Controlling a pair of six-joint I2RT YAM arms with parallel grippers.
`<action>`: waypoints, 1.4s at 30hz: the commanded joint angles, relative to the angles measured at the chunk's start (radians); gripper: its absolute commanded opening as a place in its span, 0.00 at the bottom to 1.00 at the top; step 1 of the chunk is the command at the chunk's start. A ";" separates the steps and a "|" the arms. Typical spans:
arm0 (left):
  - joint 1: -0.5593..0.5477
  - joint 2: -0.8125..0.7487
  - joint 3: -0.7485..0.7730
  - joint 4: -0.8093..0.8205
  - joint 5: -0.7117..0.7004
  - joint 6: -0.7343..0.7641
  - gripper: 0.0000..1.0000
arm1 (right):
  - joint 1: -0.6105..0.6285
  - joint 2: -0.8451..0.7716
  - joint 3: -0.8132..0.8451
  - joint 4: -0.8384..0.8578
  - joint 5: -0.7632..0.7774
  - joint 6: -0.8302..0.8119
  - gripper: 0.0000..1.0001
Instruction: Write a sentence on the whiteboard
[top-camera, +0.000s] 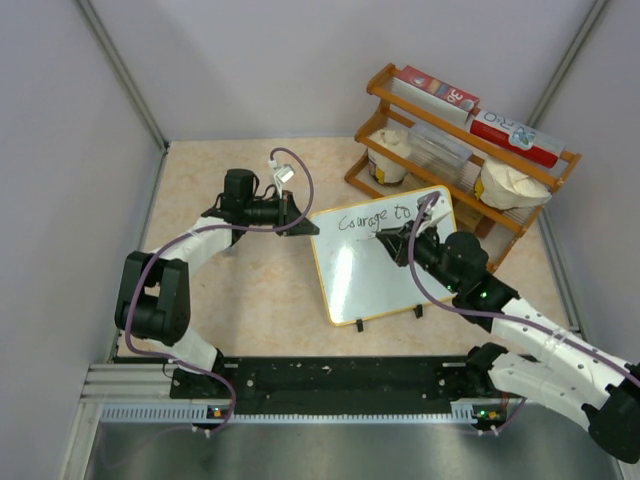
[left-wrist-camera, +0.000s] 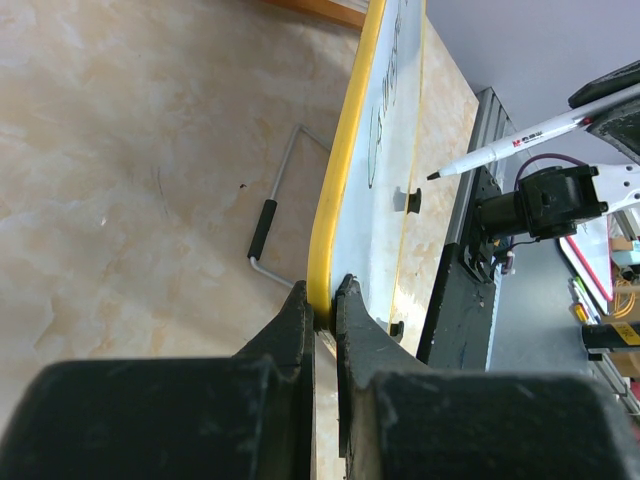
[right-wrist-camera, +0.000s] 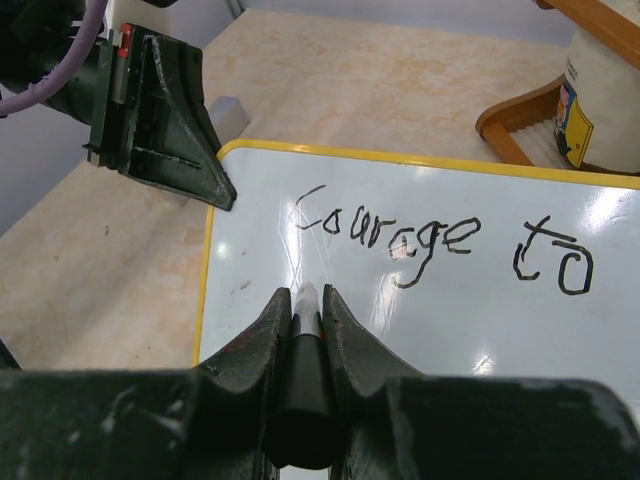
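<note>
The whiteboard (top-camera: 375, 270) with a yellow rim stands tilted on the table in the middle. The sentence (top-camera: 372, 219) reads "Courage to" in black along its top; it shows clearly in the right wrist view (right-wrist-camera: 440, 240). My left gripper (top-camera: 305, 226) is shut on the whiteboard's upper left corner, its jaws pinching the yellow rim (left-wrist-camera: 335, 200). My right gripper (top-camera: 385, 240) is shut on a white marker (right-wrist-camera: 307, 305) with a black end. In the left wrist view the marker (left-wrist-camera: 510, 145) points at the board face with its tip close to it, below the writing.
A wooden rack (top-camera: 462, 160) with boxes, a clear tray and white tubs stands right behind the board's top right corner. Grey walls close in the table at the left and back. The board's wire stand (left-wrist-camera: 268, 225) rests on the table behind it.
</note>
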 joint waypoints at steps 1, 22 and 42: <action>-0.053 0.011 -0.053 -0.036 -0.100 0.182 0.00 | 0.013 -0.001 -0.002 0.061 0.014 -0.020 0.00; -0.053 0.009 -0.052 -0.042 -0.103 0.188 0.00 | 0.022 0.006 -0.017 0.081 0.011 -0.028 0.00; -0.053 0.020 -0.044 -0.052 -0.105 0.193 0.00 | 0.031 0.091 0.018 0.060 0.034 -0.022 0.00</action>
